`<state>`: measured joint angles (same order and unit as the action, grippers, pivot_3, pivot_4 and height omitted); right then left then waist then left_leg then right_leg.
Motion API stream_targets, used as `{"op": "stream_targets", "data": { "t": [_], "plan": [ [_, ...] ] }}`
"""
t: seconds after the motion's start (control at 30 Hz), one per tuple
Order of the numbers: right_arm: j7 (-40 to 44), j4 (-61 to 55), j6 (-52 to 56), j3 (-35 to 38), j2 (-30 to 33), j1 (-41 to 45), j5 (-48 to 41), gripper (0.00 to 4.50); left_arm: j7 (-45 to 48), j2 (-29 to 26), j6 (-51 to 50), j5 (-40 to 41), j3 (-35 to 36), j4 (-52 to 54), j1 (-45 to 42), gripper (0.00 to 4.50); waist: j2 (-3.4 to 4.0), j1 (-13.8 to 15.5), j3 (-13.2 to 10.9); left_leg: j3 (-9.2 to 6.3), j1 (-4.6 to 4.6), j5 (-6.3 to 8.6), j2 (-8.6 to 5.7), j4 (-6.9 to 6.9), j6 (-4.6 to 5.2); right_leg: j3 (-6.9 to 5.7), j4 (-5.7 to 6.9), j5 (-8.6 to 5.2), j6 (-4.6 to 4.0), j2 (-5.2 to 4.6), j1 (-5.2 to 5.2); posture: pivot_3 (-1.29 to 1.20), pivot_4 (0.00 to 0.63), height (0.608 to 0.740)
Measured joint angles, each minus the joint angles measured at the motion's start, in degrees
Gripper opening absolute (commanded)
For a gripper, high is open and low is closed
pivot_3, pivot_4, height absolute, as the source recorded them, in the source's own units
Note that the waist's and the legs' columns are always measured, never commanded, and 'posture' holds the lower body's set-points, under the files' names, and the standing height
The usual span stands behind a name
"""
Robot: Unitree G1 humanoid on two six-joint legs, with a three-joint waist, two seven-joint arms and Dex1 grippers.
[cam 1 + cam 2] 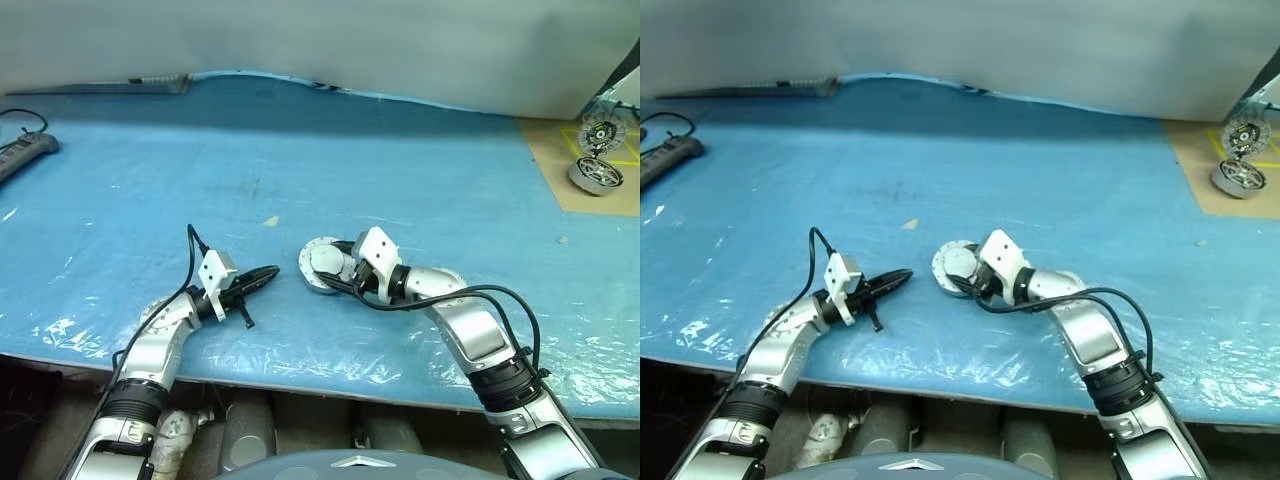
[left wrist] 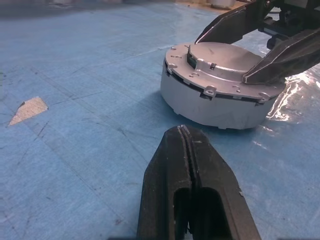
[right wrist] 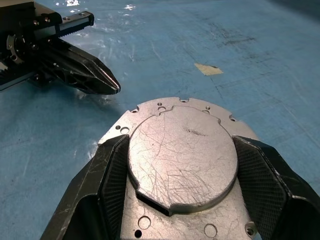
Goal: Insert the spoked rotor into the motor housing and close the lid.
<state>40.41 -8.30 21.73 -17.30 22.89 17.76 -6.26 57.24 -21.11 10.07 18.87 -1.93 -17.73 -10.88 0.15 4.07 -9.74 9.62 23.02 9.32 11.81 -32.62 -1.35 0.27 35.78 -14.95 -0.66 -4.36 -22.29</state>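
Between the right hand's [image 3: 172, 192] spread fingers sits the lidded motor housing [image 2: 220, 95] — left hand [image 2: 186, 145] shut, empty, nearby.

Left arm reaches in from 7 o'clock, forearm angled toward 2 o'clock. Left gripper [image 1: 268, 275] level, black fingers pressed together, tips pointing 3 o'clock. Right arm enters from 5 o'clock, bent at elbow, wrist aimed toward 10 o'clock. Right gripper [image 3: 175, 165] tilted slightly down, fingers [image 3: 107, 175] spread apart.
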Motion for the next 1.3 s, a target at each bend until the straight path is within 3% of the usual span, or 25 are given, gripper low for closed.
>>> {"op": "stream_targets", "data": {
  "t": [0.43, 0.83, 1.1, 1.3],
  "plan": [
    [-1.71, -1.64, 5.51, -1.45, -0.22, 1.76, 0.86, 2.94, -2.51, -0.27, -6.90, 0.12, -0.03, 9.57, 0.21, 0.00, -0.15, -0.03, 0.17, 0.00, -0.23, 0.00, 0.01, 0.02, 0.00, 0.01, 0.02, 0.00, -0.01, 0.01, 0.15, 0.00, 0.150, 0.740],
    [-2.08, -1.01, 5.08, -1.92, 0.02, 1.82, 1.89, 2.94, -3.99, 0.85, -6.13, -0.15, 0.18, 4.04, -1.19, 0.00, -0.19, 0.01, 0.24, 0.00, -0.31, 0.00, 0.00, 0.04, -0.01, 0.04, 0.00, -0.01, 0.00, 0.00, 0.23, 0.00, 0.150, 0.740],
    [-1.86, -0.60, 4.83, -2.27, 0.05, 2.09, 1.84, 2.94, -17.68, 2.68, -20.40, -1.51, 1.64, 7.45, -7.54, 0.00, -0.22, -0.09, 0.30, 0.00, -0.37, 0.00, -0.01, 0.06, -0.01, 0.09, -0.08, 0.00, 0.01, -0.01, 0.29, 0.00, 0.150, 0.740],
    [-1.97, -0.23, 4.77, -2.01, 0.16, 2.15, 1.85, 2.94, -17.43, 2.58, -40.72, 7.59, 3.23, 9.53, -11.43, 0.00, -0.22, 0.07, 0.30, 0.01, -0.40, 0.00, -0.04, 0.10, -0.01, 0.03, 0.00, 0.00, 0.00, 0.00, 0.28, 0.00, 0.150, 0.740]
  ]
}}
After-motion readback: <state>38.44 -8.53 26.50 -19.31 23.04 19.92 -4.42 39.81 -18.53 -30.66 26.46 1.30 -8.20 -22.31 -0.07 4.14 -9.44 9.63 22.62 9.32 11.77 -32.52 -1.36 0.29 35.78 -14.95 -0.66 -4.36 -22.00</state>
